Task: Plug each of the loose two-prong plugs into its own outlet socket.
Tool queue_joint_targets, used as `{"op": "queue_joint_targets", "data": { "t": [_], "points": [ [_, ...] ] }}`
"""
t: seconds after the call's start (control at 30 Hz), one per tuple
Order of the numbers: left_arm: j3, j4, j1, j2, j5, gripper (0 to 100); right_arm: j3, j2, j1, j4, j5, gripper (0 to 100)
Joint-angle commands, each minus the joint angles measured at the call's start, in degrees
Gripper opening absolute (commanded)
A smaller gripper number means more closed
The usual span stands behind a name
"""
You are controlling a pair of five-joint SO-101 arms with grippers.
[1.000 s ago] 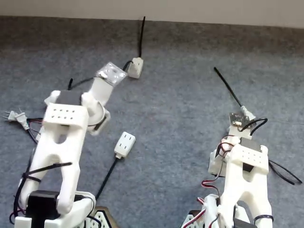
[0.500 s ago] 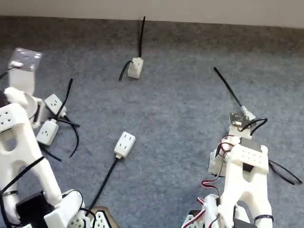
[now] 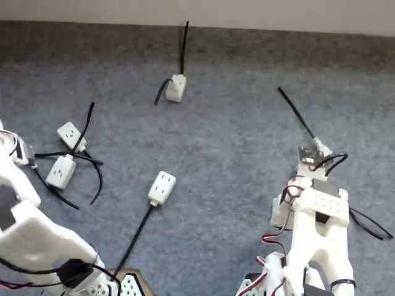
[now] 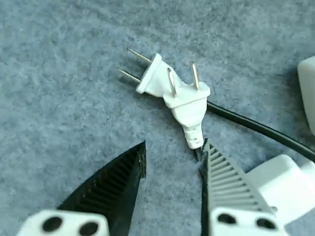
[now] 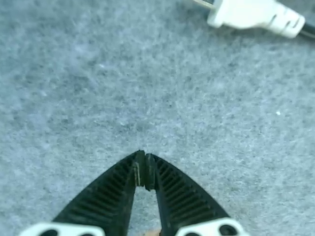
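Two white two-prong plugs lie on the grey carpet in the left wrist view, one (image 4: pixel 151 78) resting against the other (image 4: pixel 189 103), which trails a black cable (image 4: pixel 256 127). My left gripper (image 4: pixel 173 150) hangs open just short of them, one fingertip (image 4: pixel 205 150) close to the cabled plug's strain relief. My right gripper (image 5: pixel 145 164) is shut on nothing above bare carpet, and a third white plug (image 5: pixel 253 17) lies ahead of it. Several white outlet sockets show in the high view: two at the left (image 3: pixel 71 135) (image 3: pixel 61 172), one in the middle (image 3: pixel 162 187), one at the back (image 3: pixel 176 88).
Black cables loop around the two left sockets (image 3: pixel 92 163). A long black cable (image 3: pixel 295 113) runs to the right arm (image 3: pixel 318 213). The left arm (image 3: pixel 28 237) stands at the left edge. Open carpet lies between the arms.
The left arm has swung from the back middle to the far left edge, uncovering the two left sockets. The right arm has not moved.
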Motion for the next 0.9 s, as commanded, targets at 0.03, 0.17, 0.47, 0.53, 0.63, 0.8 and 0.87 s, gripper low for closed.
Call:
{"op": "queue_joint_targets", "data": {
  "t": [0.03, 0.17, 0.47, 0.53, 0.63, 0.8, 0.87],
  "points": [
    [-8.75, 3.96, 1.89, 5.32, 1.05, 19, -0.13, -0.31, 0.22, -1.63, -0.35, 0.7],
    [-10.33, 4.04, 2.51, 6.99, 7.65, 19, -0.13, -0.31, 0.22, -1.63, -0.35, 0.7],
    [-9.80, -0.62, 4.44, 7.43, 8.62, 19, -0.13, -0.31, 0.22, -1.63, -0.26, 0.7],
    [-9.63, -2.55, 4.44, 7.52, 11.08, 19, -0.13, -0.31, 0.22, -1.63, -0.26, 0.7],
    [-8.13, -5.45, 4.79, 8.75, 12.57, 19, -0.13, -0.31, 0.22, -1.63, -0.26, 0.7],
    [-7.78, -6.51, 6.11, 11.74, 12.57, 19, -0.13, -0.31, 0.22, -1.63, -0.26, 0.7],
    [-7.78, -6.24, 6.29, 12.18, 12.57, 18, -0.13, -0.31, 0.22, -1.63, -0.26, 0.7]
  ]
}}
